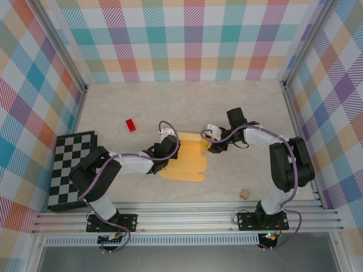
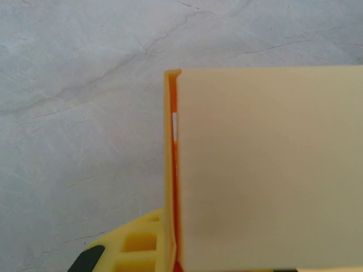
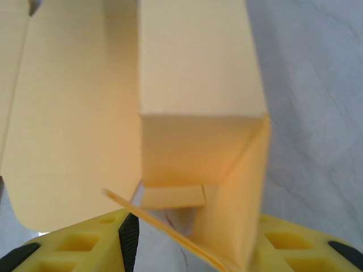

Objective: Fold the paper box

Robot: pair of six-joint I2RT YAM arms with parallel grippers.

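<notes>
I am viewing from the near edge of the table (image 1: 238, 107) outward. Nearest the arm bases, a small tan cube (image 1: 244, 194) is sitting on the right side, well apart from everything else. A black-and-white checkered board (image 1: 71, 170) is lying at the near left, partly beneath the left arm.

The paper box (image 1: 184, 167) is lying near the middle of the table, between the two arms. Its near portion is lying flat, with scalloped flaps pointing toward the bases. Its far portion is standing raised.

The left end effector (image 1: 169, 146) is sitting at the left side of the paper box. Its jaws are pinched narrow on a raised wall of the box. In the left wrist view, one yellow finger (image 2: 136, 249) is lying just beside that wall's orange edge, and a pale panel (image 2: 266, 170) is covering the rest.

The right end effector (image 1: 212, 144) is sitting at the box's far right corner. In the right wrist view its jaws are standing partly apart, with a folded corner (image 3: 198, 147) of the box between them. I cannot tell whether the pads are pressing on it.

Farther back on the left, a small red block (image 1: 131, 124) is lying alone.
</notes>
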